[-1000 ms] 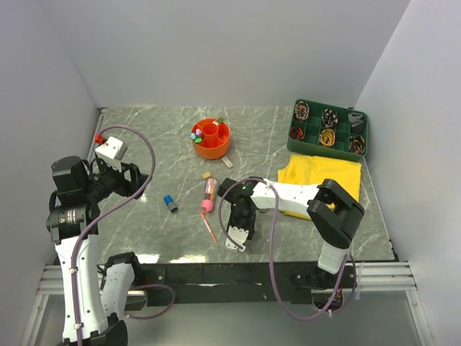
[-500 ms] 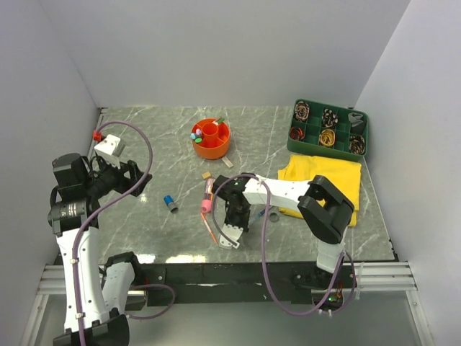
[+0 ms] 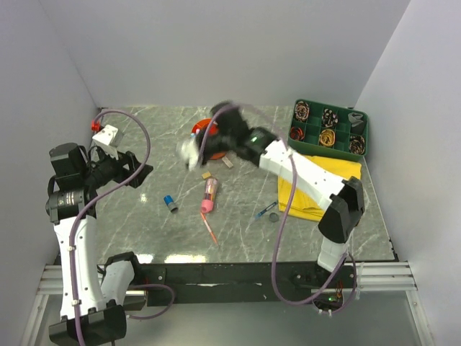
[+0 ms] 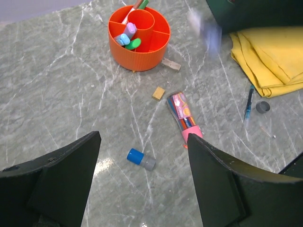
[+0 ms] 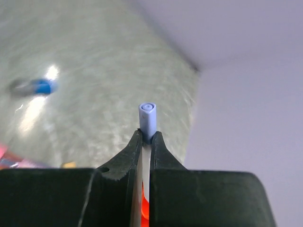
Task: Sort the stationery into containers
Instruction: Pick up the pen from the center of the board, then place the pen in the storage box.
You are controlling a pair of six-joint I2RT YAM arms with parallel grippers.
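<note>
My right gripper (image 3: 190, 153) hangs blurred in the air just left of the round orange organiser (image 3: 204, 131). It is shut on a white marker with a lilac-blue cap (image 5: 147, 118), which sticks out past its fingertips (image 5: 137, 142). My left gripper (image 4: 142, 189) is open and empty, high above the blue cap (image 4: 140, 159). The pink tube (image 4: 182, 116), a tan eraser (image 4: 158, 93), a thin blue pen (image 4: 248, 101) and a dark disc (image 4: 262, 107) lie on the table. A red pen (image 3: 209, 229) lies near the front. The green tray (image 3: 329, 128) stands at the back right.
The organiser (image 4: 139, 38) holds markers in its ring compartments. A yellow cloth (image 3: 317, 184) lies in front of the green tray, whose cells hold coiled items. Another small eraser (image 4: 171, 65) lies by the organiser's base. Grey walls enclose the table.
My right arm has swung from the table's front near the red pen up and back to the organiser, carrying the marker. The blue pen and dark disc are now uncovered. The left arm barely moved.
</note>
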